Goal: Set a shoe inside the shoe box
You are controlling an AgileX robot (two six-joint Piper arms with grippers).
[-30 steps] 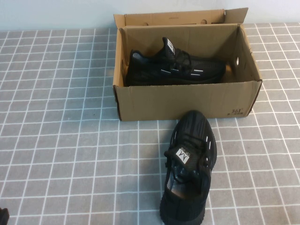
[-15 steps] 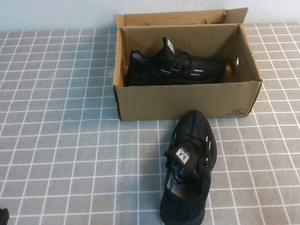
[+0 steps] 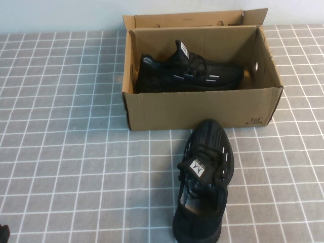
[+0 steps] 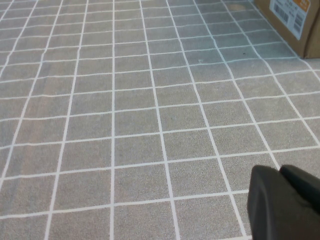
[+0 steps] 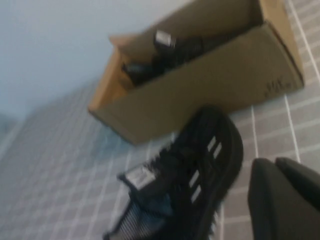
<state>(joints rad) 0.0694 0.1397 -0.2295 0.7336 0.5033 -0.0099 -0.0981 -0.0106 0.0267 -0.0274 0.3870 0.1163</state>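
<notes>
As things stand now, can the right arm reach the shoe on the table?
Probably yes. The right gripper hangs on the near side of the shoe, with nothing between them. The left gripper sits far off over bare table.

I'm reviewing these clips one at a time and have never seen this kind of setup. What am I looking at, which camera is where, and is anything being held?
This is a two-armed table robot; each arm ends in a gripper and carries its own wrist camera. The wide picture comes from a raised camera on the robot's side, looking down at a table with a grey checked cover. On it stands an open cardboard shoe box with one black sneaker already inside. The shoe to be packed lies on the table in front of the box, toe toward it. The other two pictures are the wrist cameras. The left gripper hangs low over bare table near the robot's left front corner, fingers together. The right gripper hovers close to the loose shoe, fingers also together. Nothing is held.
</notes>
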